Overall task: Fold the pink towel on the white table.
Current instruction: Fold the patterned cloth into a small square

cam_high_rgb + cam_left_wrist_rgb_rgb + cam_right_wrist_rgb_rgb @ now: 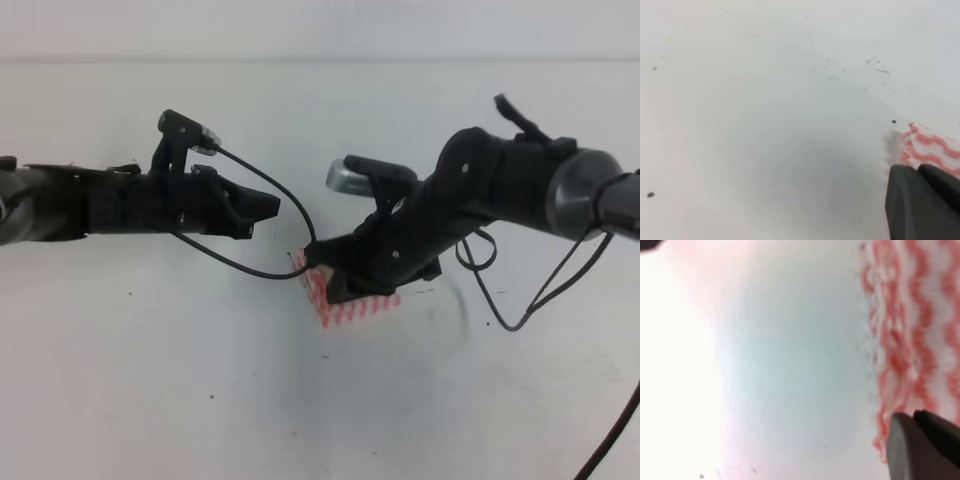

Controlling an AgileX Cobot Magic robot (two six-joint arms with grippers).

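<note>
— Edges of the thin pink-and-white zigzag-striped towel [345,310]: where are they seen?
— Mid white flat table [150,380], under the right gripper [335,285]; bare surface lies all around. Its edges show in both wrist views, and the left gripper's [265,208] jaws look closed.

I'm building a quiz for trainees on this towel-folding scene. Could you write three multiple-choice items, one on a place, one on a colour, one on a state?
1. Where does the thin cloth towel lie in the exterior high view?
A. Under the right arm's gripper, near the middle
B. At the far left edge
C. In the top right corner

2. What colours are the towel's wavy stripes?
A. Blue and yellow
B. Pink-red and white
C. Green and black

3. How does the towel lie on the plain white flat table?
A. Spread wide across the table
B. Hanging off the table's edge
C. As a small compact patch

Answers: A, the right arm covers much of it; B, the right wrist view shows the stripes close up; C, only a small patch shows.
</note>
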